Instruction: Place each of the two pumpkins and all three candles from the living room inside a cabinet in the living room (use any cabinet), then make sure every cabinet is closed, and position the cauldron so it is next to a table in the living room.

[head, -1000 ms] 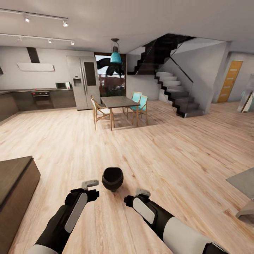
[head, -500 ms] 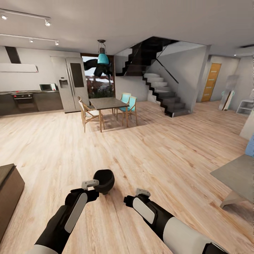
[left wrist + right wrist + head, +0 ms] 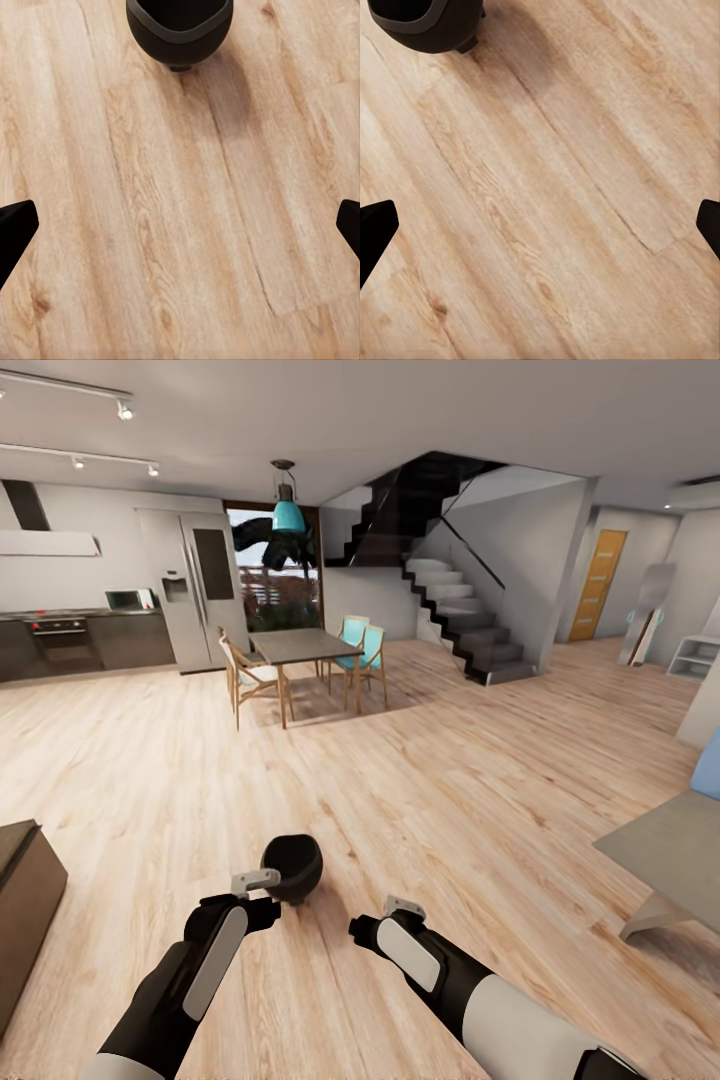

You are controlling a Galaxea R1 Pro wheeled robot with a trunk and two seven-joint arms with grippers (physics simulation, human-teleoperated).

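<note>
We see the round black cauldron [image 3: 291, 868] upright on the pale wood plank floor [image 3: 470, 790], just beyond our left gripper [image 3: 256, 880], right gripper [image 3: 404, 907] nearby, both fingers spread wide and empty, grey low surface [image 3: 665, 850] far right, perhaps a coffee table

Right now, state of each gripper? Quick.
Left gripper: open, holding nothing; the black cauldron stands on the wood floor ahead of it.
Right gripper: open, empty, over bare floor.
</note>
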